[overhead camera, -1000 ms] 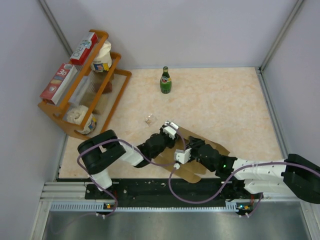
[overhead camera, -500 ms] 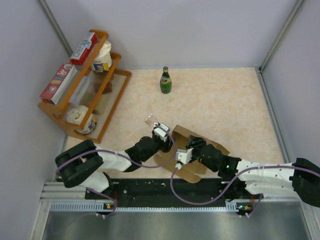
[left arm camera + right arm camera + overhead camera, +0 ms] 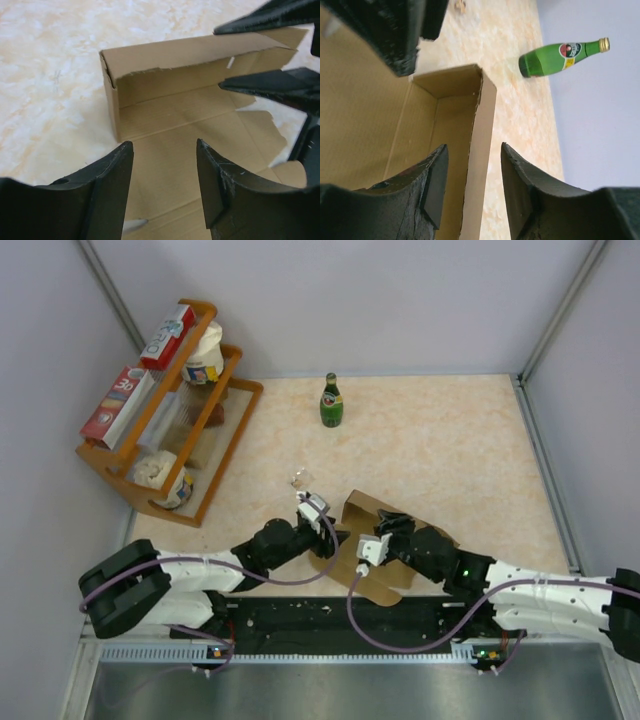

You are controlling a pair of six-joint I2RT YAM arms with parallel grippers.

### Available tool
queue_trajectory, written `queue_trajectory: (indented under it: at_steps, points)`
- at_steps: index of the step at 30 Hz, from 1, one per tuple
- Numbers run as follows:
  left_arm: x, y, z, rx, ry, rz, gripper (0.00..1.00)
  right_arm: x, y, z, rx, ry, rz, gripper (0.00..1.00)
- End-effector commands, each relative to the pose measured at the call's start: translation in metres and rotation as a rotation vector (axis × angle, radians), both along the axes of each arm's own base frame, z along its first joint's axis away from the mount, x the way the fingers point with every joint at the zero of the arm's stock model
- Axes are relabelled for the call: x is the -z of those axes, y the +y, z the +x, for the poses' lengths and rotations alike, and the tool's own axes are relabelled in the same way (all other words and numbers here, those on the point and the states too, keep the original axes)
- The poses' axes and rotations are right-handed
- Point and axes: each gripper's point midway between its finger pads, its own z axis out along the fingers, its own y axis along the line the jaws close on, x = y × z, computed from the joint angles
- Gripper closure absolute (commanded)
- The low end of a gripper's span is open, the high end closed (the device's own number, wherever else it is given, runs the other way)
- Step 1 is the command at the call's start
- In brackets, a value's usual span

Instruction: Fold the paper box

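Note:
The paper box [image 3: 362, 507] is plain brown cardboard, lying partly folded near the table's front edge. One long wall [image 3: 190, 55] stands up from the flat floor panel with a short end flap turned in. My left gripper [image 3: 335, 537] hovers open over the floor panel [image 3: 170, 125], its fingers touching nothing [image 3: 165, 142]. My right gripper [image 3: 388, 527] is open too. Its fingers straddle the top edge of the raised wall [image 3: 482, 130], with a gap on each side [image 3: 474, 146]. The right gripper's fingers [image 3: 270, 85] show at the upper right of the left wrist view.
A green glass bottle [image 3: 331, 402] stands at the back of the table and also shows in the right wrist view [image 3: 560, 55]. A wooden rack [image 3: 215, 440] with red-and-white boxes and jars leans at the left. A small clear scrap [image 3: 299, 479] lies left of the box.
Both grippers have opened wider. My left arm has drawn back to the left and toward the near edge. The box wall now stands free between the right fingers.

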Motion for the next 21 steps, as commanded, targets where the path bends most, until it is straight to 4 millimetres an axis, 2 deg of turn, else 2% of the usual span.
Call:
queue_trajectory:
  at_steps: [1, 4, 7, 9, 13, 15, 18, 19, 21]
  points:
    - [-0.006, 0.001, -0.030, 0.107, 0.050, -0.071, 0.42, -0.054, 0.024, -0.013, -0.075, 0.050, 0.222, 0.54]
    - [-0.008, 0.011, -0.033, 0.082, 0.069, -0.093, 0.44, -0.079, 0.032, -0.026, -0.115, 0.130, 0.363, 0.54]
    - [-0.007, 0.023, -0.026, -0.003, 0.085, -0.095, 0.53, -0.116, 0.036, -0.028, -0.105, 0.168, 0.571, 0.56]
    - [-0.009, 0.028, -0.022, -0.035, 0.079, -0.099, 0.61, -0.131, 0.032, -0.019, -0.026, 0.211, 0.681, 0.65]
    - [-0.017, 0.032, -0.008, -0.107, 0.066, -0.115, 0.87, -0.139, 0.023, 0.011, 0.206, 0.324, 0.777, 0.89]
    - [-0.022, 0.035, 0.001, -0.135, 0.078, -0.137, 1.00, -0.138, 0.017, 0.027, 0.321, 0.395, 0.804, 0.92]
    - [-0.024, 0.042, 0.018, -0.165, 0.112, -0.190, 1.00, -0.139, 0.015, 0.043, 0.415, 0.560, 0.871, 1.00]
    - [-0.024, 0.041, 0.020, -0.152, 0.132, -0.210, 1.00, -0.140, 0.014, 0.046, 0.421, 0.599, 0.885, 1.00]
    - [-0.028, 0.034, 0.019, -0.091, 0.151, -0.245, 1.00, -0.130, 0.013, 0.053, 0.431, 0.665, 0.899, 1.00]
